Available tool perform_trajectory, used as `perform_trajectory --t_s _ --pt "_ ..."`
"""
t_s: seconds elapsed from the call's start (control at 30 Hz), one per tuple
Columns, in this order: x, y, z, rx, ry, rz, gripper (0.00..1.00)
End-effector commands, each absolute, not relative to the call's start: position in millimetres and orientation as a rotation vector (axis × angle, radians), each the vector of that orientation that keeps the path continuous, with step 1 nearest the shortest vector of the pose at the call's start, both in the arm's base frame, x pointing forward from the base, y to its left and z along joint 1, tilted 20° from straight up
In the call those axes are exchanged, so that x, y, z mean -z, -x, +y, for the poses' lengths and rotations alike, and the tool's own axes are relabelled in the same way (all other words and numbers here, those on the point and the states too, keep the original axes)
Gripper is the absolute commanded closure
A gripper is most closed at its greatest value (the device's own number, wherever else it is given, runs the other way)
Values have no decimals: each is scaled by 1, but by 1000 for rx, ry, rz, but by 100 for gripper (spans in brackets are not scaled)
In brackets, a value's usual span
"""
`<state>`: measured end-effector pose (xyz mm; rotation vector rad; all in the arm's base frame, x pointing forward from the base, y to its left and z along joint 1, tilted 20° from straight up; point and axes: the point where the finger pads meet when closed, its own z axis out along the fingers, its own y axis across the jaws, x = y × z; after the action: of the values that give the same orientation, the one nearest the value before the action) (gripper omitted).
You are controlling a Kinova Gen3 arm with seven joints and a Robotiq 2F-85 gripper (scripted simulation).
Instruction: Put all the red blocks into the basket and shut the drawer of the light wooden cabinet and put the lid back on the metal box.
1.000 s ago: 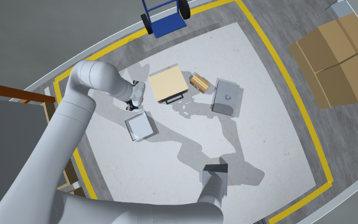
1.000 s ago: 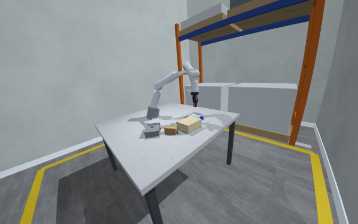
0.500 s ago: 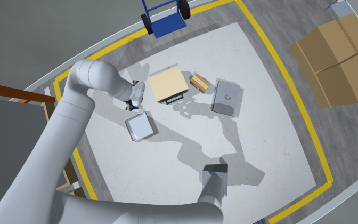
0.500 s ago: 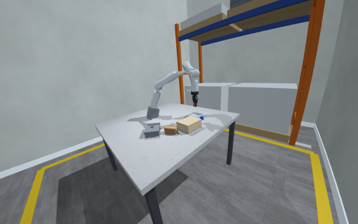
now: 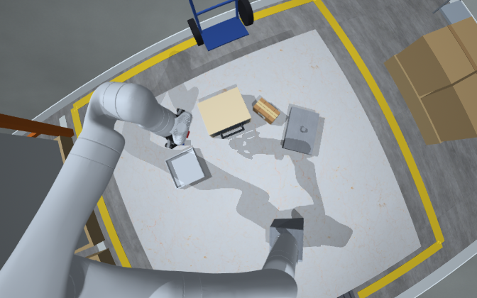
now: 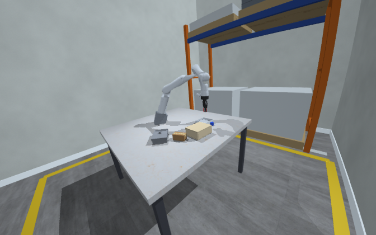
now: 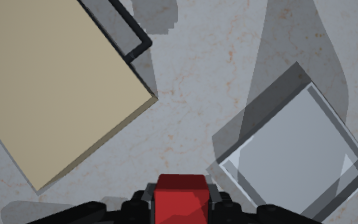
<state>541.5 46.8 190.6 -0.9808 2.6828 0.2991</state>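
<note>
My gripper (image 7: pixel 181 198) is shut on a red block (image 7: pixel 182 196) and holds it well above the table, between the light wooden cabinet (image 7: pixel 56 85) and the basket (image 7: pixel 301 160). In the overhead view the gripper (image 5: pixel 178 138) hangs just beyond the basket's (image 5: pixel 187 167) far corner, with the cabinet (image 5: pixel 224 110) to its right. The basket is a shallow grey tray and looks empty. The cabinet's drawer handle (image 5: pixel 231 131) sits close against its front. The metal box (image 5: pixel 302 129) has its lid on, with a small handle on top. In the side view the gripper (image 6: pixel 205 108) hangs high above the table.
A small brown cardboard box (image 5: pixel 265 109) lies between the cabinet and the metal box. A blue block (image 6: pixel 211 123) sits by the basket near the table's far edge. The arm's base (image 5: pixel 287 231) stands at the near side of the table.
</note>
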Motion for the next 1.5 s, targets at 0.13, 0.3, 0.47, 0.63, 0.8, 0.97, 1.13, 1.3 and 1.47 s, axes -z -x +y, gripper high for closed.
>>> perform_trajectory --t_s 0.13,0.3,0.47,0.63,0.8,0.97,1.13,1.3,1.47 --pt "-193 -540 55 -318 849 2738 90" --pt "-194 -537 63 -338 707 2791 90" --pt "-195 -535 69 -352 605 2824 90" --pt "-197 -532 81 -376 409 2876 90" --pt "-199 -528 94 -400 187 2918 90" --pt "-201 -525 102 -414 45 2936 90" --pt "-204 -520 116 -437 -198 2950 90" --pt "-208 -515 130 -457 -440 2944 90" --pt "-211 -510 143 -475 -668 2921 90"
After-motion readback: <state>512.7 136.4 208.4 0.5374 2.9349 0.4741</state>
